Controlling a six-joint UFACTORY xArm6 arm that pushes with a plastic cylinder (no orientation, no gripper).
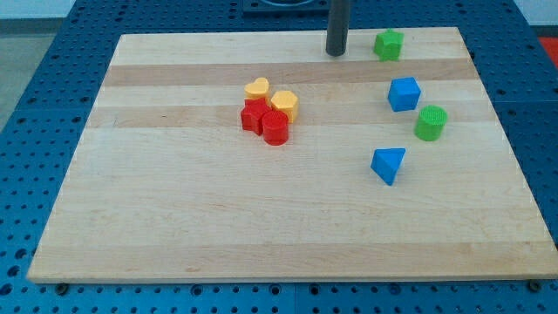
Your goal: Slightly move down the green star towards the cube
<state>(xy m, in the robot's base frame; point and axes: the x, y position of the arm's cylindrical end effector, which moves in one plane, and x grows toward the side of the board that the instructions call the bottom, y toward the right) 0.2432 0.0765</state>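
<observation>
The green star (389, 44) sits near the top edge of the wooden board, right of centre. The blue cube (404, 93) lies below it, a short gap apart. My tip (336, 53) rests on the board just left of the green star, a small gap between them, and level with it.
A green cylinder (431, 123) lies below and right of the blue cube. A blue triangular block (388, 164) lies lower down. A cluster of a yellow heart (256, 89), a yellow block (285, 104), a red star (254, 116) and a red cylinder (275, 128) sits at centre left. The board's top edge (261, 36) is close to my tip.
</observation>
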